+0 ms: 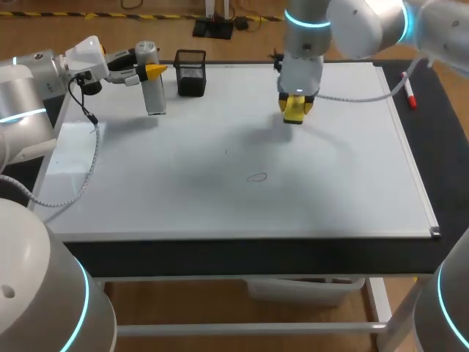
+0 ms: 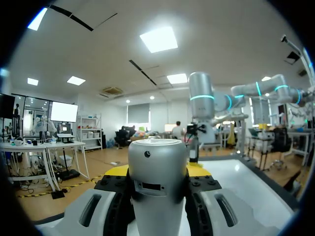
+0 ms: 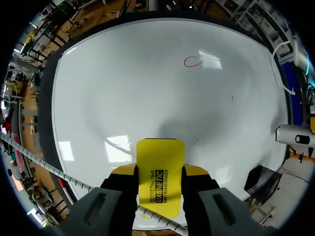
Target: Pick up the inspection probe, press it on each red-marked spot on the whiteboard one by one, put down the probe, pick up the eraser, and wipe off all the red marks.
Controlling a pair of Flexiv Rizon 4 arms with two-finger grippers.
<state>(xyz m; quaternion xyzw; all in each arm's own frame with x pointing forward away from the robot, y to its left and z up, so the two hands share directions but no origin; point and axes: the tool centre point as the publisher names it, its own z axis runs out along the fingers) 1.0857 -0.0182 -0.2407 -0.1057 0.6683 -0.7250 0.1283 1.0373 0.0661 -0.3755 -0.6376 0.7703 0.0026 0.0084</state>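
probe (image 1: 152, 82), place: hung over the far left part of the whiteboard (image 1: 220, 198), just beside the black mesh holder (image 1: 191, 72); could not tell whether its lower end touched the board
left gripper (image 2: 156, 170): pinched the probe's silver body from two sides, yellow tips against its flanks
probe, axis: stood about upright, long axis across the fingers, rounded cap up, other end down toward the whiteboard
probe, handling: looked a stiff, smooth metal cylinder, so probably slippery and of some weight; judged best held at mid-body, as here, so as not to tip when pressed down
eraser (image 3: 158, 172), place: sat between the fingers of the right gripper (image 1: 295, 108), over the far middle of the whiteboard, well apart from the red mark (image 3: 193, 61)
right gripper: clamped on the eraser's two long edges
eraser, axis: ran across the fingers, about level above the whiteboard
eraser, handling: judged light, with a hard yellow shell; wiping face did not show; hold on the narrow sides seemed sound, though would likely need lowering to wipe
red mark: one small oval outline near the whiteboard's middle, untouched by either tool
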